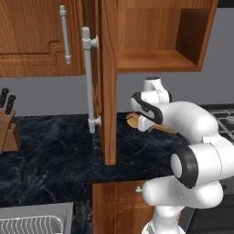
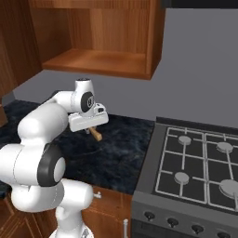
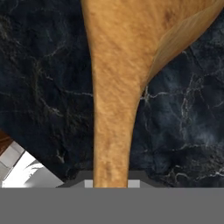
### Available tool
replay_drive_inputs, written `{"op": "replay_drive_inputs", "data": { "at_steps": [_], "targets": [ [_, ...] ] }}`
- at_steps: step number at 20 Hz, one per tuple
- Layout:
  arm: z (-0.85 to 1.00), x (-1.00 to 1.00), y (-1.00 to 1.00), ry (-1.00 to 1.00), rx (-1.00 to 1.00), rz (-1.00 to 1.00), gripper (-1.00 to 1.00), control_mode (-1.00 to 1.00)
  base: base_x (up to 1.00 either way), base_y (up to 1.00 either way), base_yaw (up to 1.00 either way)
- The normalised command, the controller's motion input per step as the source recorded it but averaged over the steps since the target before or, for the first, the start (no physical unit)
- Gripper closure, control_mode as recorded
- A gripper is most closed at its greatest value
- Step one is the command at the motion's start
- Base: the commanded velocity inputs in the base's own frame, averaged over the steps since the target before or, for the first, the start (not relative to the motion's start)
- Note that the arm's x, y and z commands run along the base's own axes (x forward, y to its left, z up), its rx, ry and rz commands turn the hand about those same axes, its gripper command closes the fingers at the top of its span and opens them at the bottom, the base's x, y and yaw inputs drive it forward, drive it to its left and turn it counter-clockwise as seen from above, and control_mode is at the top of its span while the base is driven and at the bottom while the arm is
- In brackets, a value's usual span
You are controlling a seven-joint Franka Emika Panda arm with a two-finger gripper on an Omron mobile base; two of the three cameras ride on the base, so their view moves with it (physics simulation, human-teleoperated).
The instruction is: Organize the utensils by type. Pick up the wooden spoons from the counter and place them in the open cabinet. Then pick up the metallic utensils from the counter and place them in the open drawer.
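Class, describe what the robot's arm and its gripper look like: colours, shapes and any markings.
The arm is glossy white, built of rounded tubular segments with dark grey bands at the joints. A round dark cap with pale markings sits at the wrist. The gripper has a white boxy body.

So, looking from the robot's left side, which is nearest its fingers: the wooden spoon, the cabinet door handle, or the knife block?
1. Wooden spoon: held right in the fingers, above the counter.
2. Cabinet door handle: the long silver bar, to the left.
3. Knife block: far left on the counter.
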Motion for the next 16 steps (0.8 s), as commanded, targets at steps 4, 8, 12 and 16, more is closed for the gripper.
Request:
{"op": "replay_drive_inputs", "data": {
  "at_steps": [4,8,12,16],
  "targets": [
    [0.0,0.0,0.0,0.0,0.0,0.0,1.0,1.0,0.23,0.02,0.0],
    [0.01,-0.01,0.1,-0.06,0.0,0.03,1.0,-1.0,0.0,0.0,0.0],
    [0.27,0.0,0.0,-0.21,0.0,0.01,1.0,-1.0,0.0,0.0,0.0],
    [0.49,0.0,0.0,-0.43,0.0,0.14,1.0,-1.0,0.0,0.0,0.0]
  ]
}}
